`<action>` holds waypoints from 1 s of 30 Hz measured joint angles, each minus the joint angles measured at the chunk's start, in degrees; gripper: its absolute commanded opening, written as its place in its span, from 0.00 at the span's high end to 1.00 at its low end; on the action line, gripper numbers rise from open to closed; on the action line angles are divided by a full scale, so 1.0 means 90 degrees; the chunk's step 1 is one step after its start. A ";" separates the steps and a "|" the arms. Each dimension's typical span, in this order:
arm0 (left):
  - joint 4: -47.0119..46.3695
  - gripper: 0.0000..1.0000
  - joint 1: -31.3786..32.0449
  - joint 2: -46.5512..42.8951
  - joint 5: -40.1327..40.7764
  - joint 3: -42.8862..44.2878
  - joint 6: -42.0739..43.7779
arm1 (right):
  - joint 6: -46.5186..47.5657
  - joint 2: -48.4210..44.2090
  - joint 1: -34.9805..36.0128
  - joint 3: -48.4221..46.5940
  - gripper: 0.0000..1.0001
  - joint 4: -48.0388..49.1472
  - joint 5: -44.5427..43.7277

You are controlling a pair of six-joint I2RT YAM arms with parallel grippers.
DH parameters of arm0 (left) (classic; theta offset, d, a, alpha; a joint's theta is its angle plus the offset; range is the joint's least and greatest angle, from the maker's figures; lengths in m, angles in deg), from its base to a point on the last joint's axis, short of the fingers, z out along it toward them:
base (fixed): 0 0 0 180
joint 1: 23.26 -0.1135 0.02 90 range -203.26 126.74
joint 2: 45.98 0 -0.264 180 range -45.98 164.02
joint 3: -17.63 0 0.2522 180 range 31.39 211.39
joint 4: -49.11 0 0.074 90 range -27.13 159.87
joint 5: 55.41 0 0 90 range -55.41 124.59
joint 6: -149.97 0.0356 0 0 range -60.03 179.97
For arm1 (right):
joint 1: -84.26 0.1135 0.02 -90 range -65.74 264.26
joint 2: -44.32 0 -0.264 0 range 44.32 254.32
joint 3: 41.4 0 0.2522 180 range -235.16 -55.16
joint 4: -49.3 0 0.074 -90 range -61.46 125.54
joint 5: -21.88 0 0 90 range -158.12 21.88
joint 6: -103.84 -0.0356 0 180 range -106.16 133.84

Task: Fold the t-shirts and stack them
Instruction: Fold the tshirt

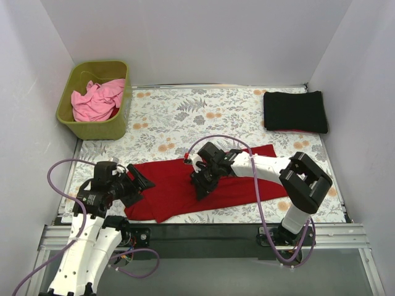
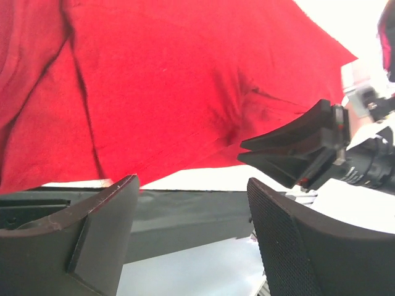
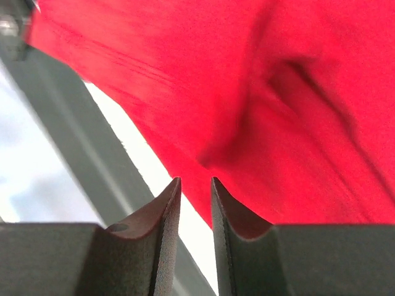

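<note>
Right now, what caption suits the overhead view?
Left gripper and right gripper at a dark red t-shirt on floral cloth; pink t-shirt in green bin, black t-shirt folded far right.

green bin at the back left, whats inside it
A crumpled light pink t-shirt fills most of the olive-green bin. Anything beneath the shirt, and the bin's floor, is covered from view.

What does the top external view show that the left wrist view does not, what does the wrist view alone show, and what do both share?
Only the top view: the pink t-shirt in the olive-green bin, the folded black t-shirt at the far right, and the floral table cloth.
Only the left wrist view: the left gripper close up, its fingers spread apart with nothing between them.
Both: the dark red t-shirt spread out, and the right gripper at it.
</note>
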 measured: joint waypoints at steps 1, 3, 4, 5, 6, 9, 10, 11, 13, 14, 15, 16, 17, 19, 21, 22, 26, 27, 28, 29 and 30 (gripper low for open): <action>-0.0027 0.34 0.0000 0.0061 -0.0005 0.0046 -0.0002 | 0.0083 -0.0022 -0.0002 -0.0044 0.71 -0.0158 -0.0134; -0.0238 0.34 0.0000 0.0323 0.0002 0.0117 -0.0010 | 0.0175 -0.0153 -0.0095 -0.0061 0.60 -0.0432 -0.0505; -0.0376 0.34 0.0000 0.0481 0.0015 0.0124 -0.0027 | 0.0233 -0.0250 -0.0216 -0.0061 0.56 -0.0561 -0.0651; -0.0529 0.34 0.0000 0.0670 0.0058 0.0124 -0.0051 | 0.0274 -0.0372 -0.0415 -0.0061 0.53 -0.0653 -0.0811; -0.0704 0.35 0.0000 0.0884 0.0134 0.0124 -0.0070 | 0.0304 -0.0510 -0.0678 -0.0061 0.51 -0.0709 -0.0935; -0.1299 0.42 0.0000 0.1537 0.0372 0.0124 -0.0141 | 0.0369 -0.0889 -0.1654 -0.0061 0.51 -0.0741 -0.1401; -0.1537 0.44 0.0000 0.1807 0.0478 0.0124 -0.0163 | 0.0374 -0.0984 -0.1994 -0.0061 0.51 -0.0729 -0.1554; -0.1795 0.45 0.0000 0.2067 0.0571 0.0124 -0.0172 | 0.0376 -0.1059 -0.2344 -0.0061 0.52 -0.0712 -0.1707; -0.2273 0.50 0.0000 0.2628 0.0833 0.0124 -0.0168 | 0.0330 -0.1137 -0.2956 -0.0056 0.53 -0.0619 -0.1916; -0.2484 0.52 0.0000 0.2914 0.0957 0.0124 -0.0163 | 0.0282 -0.1149 -0.3232 -0.0039 0.53 -0.0542 -0.1974; -0.2681 0.53 0.0000 0.3186 0.1093 0.0126 -0.0146 | 0.0250 -0.1151 -0.3490 0.0002 0.53 -0.0432 -0.2021; -0.2858 0.55 0.0000 0.3446 0.1229 0.0126 -0.0117 | 0.0206 -0.1146 -0.3725 0.0066 0.53 -0.0311 -0.2076; -0.3016 0.57 0.0000 0.3704 0.1389 0.0126 -0.0092 | 0.0146 -0.1141 -0.3959 0.0143 0.53 -0.0194 -0.2108; -0.3310 0.60 -0.0027 0.4119 0.1651 0.0126 -0.0036 | 0.0029 -0.1076 -0.4386 0.0306 0.53 0.0029 -0.2101; -0.3570 0.62 -0.0100 0.4461 0.1831 0.0126 0.0032 | -0.0107 -0.0884 -0.4777 0.0442 0.54 0.0284 -0.2079; -0.3694 0.63 -0.0165 0.4617 0.1892 0.0126 0.0061 | -0.0177 -0.0753 -0.4935 0.0508 0.54 0.0415 -0.2052; -0.4017 0.65 -0.0452 0.5253 0.2149 0.0158 0.0223 | -0.0454 -0.0364 -0.5578 0.0780 0.54 0.0862 -0.1826; -0.4048 0.65 -0.0525 0.5365 0.2215 0.0175 0.0277 | -0.0549 -0.0359 -0.5719 0.0814 0.54 0.0988 -0.1795; -0.4078 0.65 -0.0600 0.5447 0.2232 0.0206 0.0318 | -0.0639 -0.0355 -0.5865 0.0867 0.54 0.1086 -0.1698; -0.4104 0.65 -0.0656 0.5491 0.2251 0.0243 0.0357 | -0.0716 -0.0367 -0.5972 0.0940 0.54 0.1195 -0.1608; -0.4133 0.65 -0.0726 0.5544 0.2295 0.0296 0.0410 | -0.0799 -0.0381 -0.6064 0.1013 0.54 0.1311 -0.1508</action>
